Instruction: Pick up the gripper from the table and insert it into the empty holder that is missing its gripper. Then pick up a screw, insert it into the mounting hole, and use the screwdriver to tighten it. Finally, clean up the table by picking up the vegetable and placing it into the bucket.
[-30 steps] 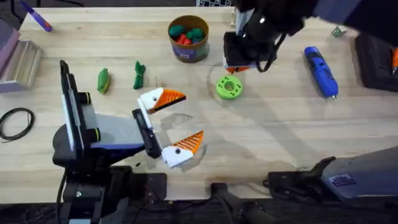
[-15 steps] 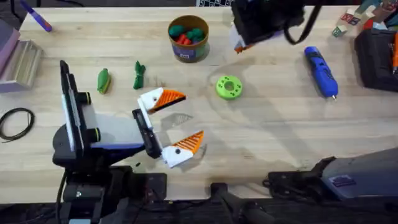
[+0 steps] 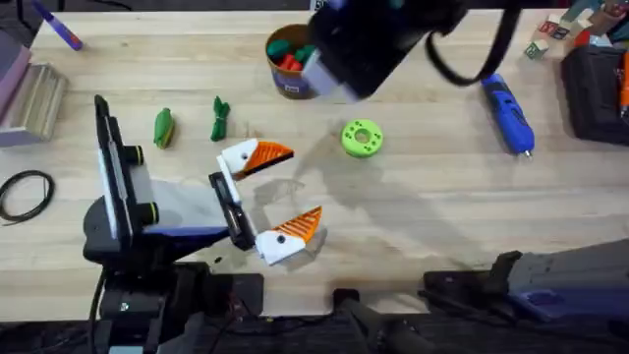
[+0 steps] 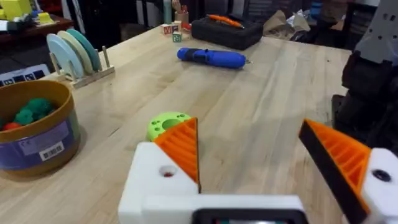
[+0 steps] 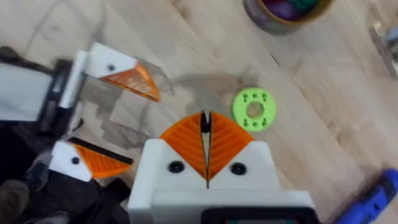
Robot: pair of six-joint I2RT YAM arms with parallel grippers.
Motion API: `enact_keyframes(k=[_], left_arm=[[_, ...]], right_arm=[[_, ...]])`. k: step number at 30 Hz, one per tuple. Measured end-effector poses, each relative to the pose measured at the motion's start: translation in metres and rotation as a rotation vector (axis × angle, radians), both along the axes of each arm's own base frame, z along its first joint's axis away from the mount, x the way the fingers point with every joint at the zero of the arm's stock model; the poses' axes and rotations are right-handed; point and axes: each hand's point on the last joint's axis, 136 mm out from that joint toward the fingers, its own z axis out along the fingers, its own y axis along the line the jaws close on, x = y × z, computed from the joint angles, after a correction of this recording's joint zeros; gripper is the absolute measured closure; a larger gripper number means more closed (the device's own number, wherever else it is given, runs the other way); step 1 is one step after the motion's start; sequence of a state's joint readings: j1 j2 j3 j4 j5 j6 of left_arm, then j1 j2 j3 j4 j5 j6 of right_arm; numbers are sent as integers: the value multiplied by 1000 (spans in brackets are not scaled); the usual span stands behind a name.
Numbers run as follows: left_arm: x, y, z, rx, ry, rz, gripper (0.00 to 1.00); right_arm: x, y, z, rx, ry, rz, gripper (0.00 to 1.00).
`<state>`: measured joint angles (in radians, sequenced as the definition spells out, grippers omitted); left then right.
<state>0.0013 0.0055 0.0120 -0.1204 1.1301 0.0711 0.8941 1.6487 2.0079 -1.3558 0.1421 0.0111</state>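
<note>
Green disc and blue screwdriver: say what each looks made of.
The green disc looks like matte, probably 3D-printed plastic: uniform bright green, with a central hole and small holes around it. The blue screwdriver looks like a smooth plastic body, judging by the soft highlight in the left wrist view, with dark bands and a thin tip that looks metal. The pictures alone can't confirm either.

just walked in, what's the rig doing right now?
The right arm is raised under the overhead camera, near the bucket and green disc; its gripper is shut on a small dark object, probably the screw. The left gripper is held open above the table. The screwdriver and green vegetables lie untouched.
</note>
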Motion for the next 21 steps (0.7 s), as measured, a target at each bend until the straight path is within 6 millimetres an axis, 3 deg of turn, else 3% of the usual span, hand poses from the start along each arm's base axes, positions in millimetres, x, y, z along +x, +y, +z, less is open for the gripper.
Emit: enact_keyframes(k=[5,12,21], left_arm=[[0,0,0,0,0,0,14],[0,0,0,0,0,0,14],[0,0,0,0,0,0,15]], right_arm=[[-16,30,7,39,-45,108,995],[-34,54,9,37,-72,222,995],[-32,80,11,6,-75,288,995]])
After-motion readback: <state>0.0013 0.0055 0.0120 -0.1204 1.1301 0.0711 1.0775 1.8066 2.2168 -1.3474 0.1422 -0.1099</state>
